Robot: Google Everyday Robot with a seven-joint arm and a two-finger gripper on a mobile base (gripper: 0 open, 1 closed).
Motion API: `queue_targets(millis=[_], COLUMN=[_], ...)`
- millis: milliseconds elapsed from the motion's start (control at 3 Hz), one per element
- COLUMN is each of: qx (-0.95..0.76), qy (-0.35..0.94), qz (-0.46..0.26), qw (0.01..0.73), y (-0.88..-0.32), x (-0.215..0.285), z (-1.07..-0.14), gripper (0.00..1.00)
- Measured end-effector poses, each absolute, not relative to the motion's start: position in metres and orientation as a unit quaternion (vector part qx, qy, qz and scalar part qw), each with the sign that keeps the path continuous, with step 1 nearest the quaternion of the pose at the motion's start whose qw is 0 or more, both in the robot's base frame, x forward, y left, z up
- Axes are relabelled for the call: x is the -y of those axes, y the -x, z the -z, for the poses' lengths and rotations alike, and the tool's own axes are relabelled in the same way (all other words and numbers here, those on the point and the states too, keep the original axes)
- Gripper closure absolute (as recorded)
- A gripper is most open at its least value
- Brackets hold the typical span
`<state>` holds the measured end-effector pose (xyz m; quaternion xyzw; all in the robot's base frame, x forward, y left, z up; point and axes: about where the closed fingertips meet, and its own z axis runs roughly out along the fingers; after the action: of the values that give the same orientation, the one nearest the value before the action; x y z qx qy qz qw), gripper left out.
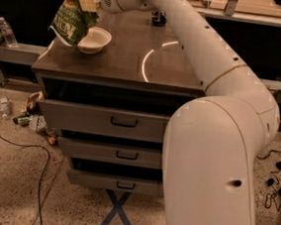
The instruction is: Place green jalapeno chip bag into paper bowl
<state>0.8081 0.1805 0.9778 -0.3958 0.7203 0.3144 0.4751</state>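
Note:
The green jalapeno chip bag (73, 20) is crumpled at my gripper (90, 1), which is opening at its top near the yellow-orange patch. The bag is over the left edge of the paper bowl (95, 39), covering part of its left rim. The off-white bowl sits at the back left of the brown cabinet top (130, 59). My white arm reaches in from the right and across the top.
A dark blue soda can (158, 19) stands at the back of the cabinet top. Three drawers (123, 122) below are slightly open. A water bottle (7, 31) stands on a shelf at left. Litter and a cable lie on the floor at left.

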Motion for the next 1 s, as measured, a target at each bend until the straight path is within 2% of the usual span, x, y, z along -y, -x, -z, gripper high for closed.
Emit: queue_targets(millis=[333, 667, 1000], qx=[-0.731, -0.739, -0.753], qy=[0.387, 0.373, 0.327], qz=[-0.306, -0.296, -0.265], qw=[0.470, 0.477, 0.506], y=[-0.817, -0.824, -0.835], x=[-0.177, -0.159, -0.092], z=[-0.969, -0.972, -0.994], gripper=[0.13, 0.00, 0.00])
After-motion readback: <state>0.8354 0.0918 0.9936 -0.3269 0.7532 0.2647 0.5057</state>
